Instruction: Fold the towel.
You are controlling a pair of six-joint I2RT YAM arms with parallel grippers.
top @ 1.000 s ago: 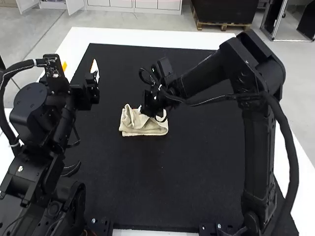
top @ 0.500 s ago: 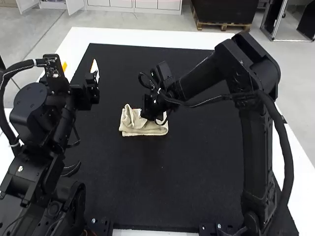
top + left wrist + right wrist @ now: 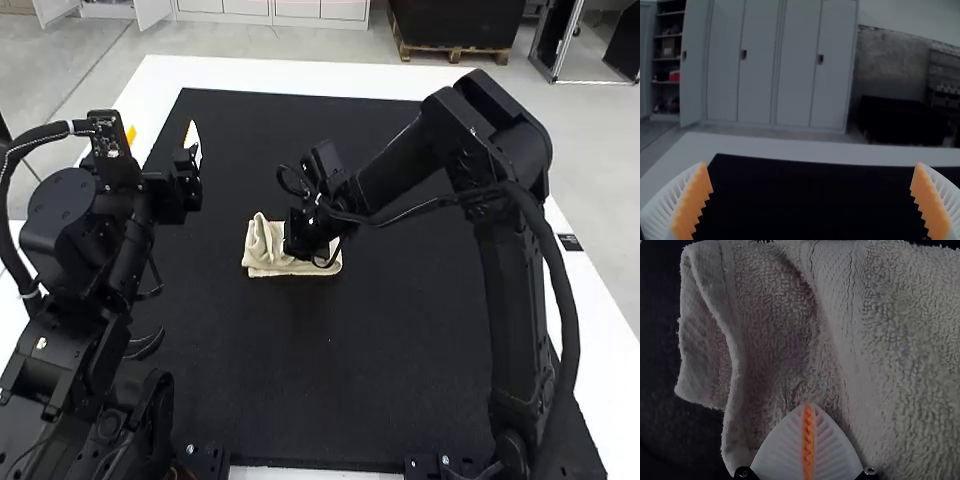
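Observation:
In the high view my left gripper (image 3: pixel 163 142) is raised at the left, away from the towel. My left gripper (image 3: pixel 812 192) stands wide open in the left wrist view, nothing between its pads. The right gripper (image 3: pixel 300 240) is over the middle of the beige towel (image 3: pixel 268 262), covering part of it. That towel lies folded into a small stack, its upper layer rumpled toward the left end. From the right wrist view, the right gripper (image 3: pixel 809 407) has its fingers pressed together over the towel (image 3: pixel 910 360), and no cloth is visible between them.
A black mat (image 3: pixel 330 370) covers most of the white table (image 3: pixel 300 72). The right arm reaches across the mat from the right, its elbow raised. The left arm stands along the left side.
The right gripper has shifted slightly toward the arms' bases over the towel, and its arm's elbow has swung left. The left arm and the towel look unchanged.

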